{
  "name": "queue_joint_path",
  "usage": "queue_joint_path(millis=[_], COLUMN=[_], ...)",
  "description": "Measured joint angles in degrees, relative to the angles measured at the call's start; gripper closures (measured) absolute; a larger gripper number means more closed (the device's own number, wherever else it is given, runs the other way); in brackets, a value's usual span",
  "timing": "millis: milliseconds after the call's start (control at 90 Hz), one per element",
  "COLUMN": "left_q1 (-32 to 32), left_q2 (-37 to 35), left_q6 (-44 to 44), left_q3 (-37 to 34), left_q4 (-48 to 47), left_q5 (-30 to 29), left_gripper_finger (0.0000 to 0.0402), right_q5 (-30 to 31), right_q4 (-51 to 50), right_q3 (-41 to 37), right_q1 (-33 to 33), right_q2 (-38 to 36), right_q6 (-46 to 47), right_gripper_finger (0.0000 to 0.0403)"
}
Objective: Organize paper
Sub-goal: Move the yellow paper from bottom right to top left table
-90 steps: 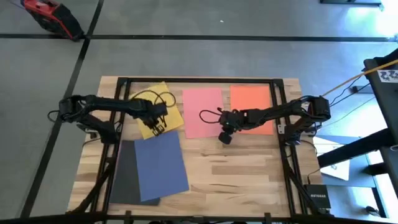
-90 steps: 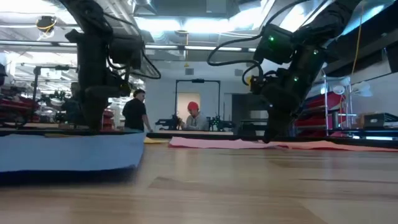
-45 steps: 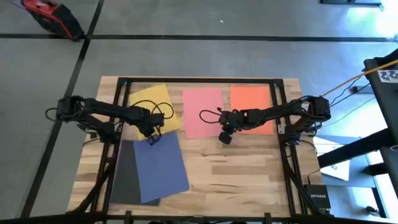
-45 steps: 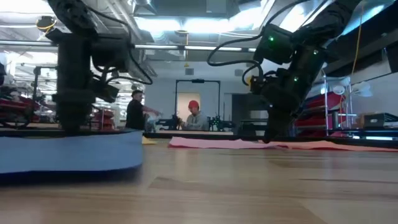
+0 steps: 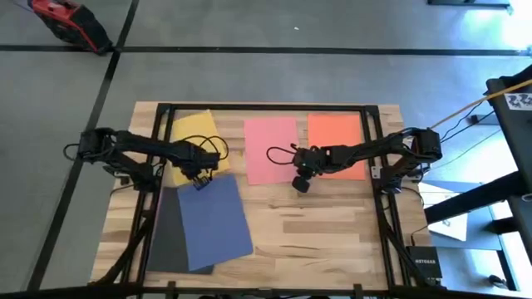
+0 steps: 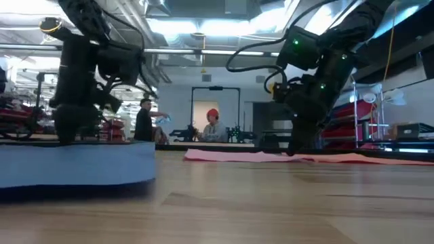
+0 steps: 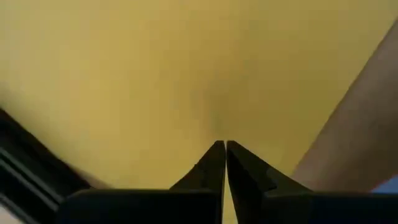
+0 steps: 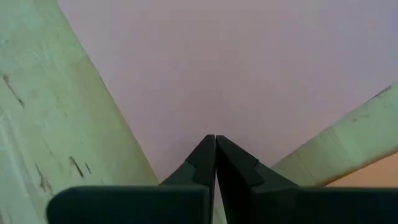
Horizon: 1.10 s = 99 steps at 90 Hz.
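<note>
The yellow sheet (image 5: pixel 191 139) lies flat at the far left of the table, and my left gripper (image 5: pixel 199 178) stands shut at its near edge. Beside it lie the pink sheet (image 5: pixel 272 149) and the orange sheet (image 5: pixel 336 144). My right gripper (image 5: pixel 301 182) stands shut at the pink sheet's near right corner. The dark blue sheet (image 5: pixel 215 220) lies at the near left, partly over the black sheet (image 5: pixel 165 232). In the low view the blue sheet's edge (image 6: pixel 74 166) fills the left foreground. My left gripper presses its shut fingertips (image 7: pixel 219 152) down on the yellow sheet's surface (image 7: pixel 217 118) near its near edge, coming from above. The sheet lies flat on the table. My right gripper presses its shut fingertips (image 8: pixel 210 149) down on the pink sheet's near right corner (image 8: pixel 214 118) from above. That sheet lies flat on the wood.
A black frame (image 5: pixel 266 108) runs along the table's far edge and down both sides. Bare wood (image 5: pixel 324 232) shows at the near right. People sit and stand in the room (image 6: pixel 211 125) beyond the table.
My left gripper has moved toward the table's left and near edges with its fingers shut. The yellow sheet has slid left with it along the table and turned, so its sides now stand closer to square with the table. The right arm has kept still.
</note>
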Motion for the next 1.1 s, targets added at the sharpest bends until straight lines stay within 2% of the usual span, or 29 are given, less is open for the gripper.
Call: queue_joint_path(millis=[256,444,533,744,1100], left_q1=[3.34,7.55,10.08,16.15,22.6], left_q2=[-0.04,-0.07,-0.09,-0.15,-0.13], left_q6=[-8.95,-11.98,-13.19,-12.7,-8.33], left_q3=[1.54,1.54,1.54,0.47,-5.62], left_q4=[7.65,9.01,9.07,12.93,25.88], left_q5=[-1.74,-12.63,-15.44,-17.7,-15.96], left_gripper_finger=[0.0402,0.0402,0.0402,0.0402,0.0402], right_q5=[0.01,-0.01,-0.01,0.01,0.12], right_q4=[0.04,0.07,0.09,0.2,0.24], right_q3=[0.0,0.0,0.0,0.0,0.0], right_q1=[0.0,0.0,0.0,0.0,0.0], right_q2=[0.0,-0.01,-0.01,0.01,-0.01], right_q6=[0.0,0.0,0.0,0.0,-0.35], right_gripper_finger=[0.0403,0.0403,0.0403,0.0403,0.0403])
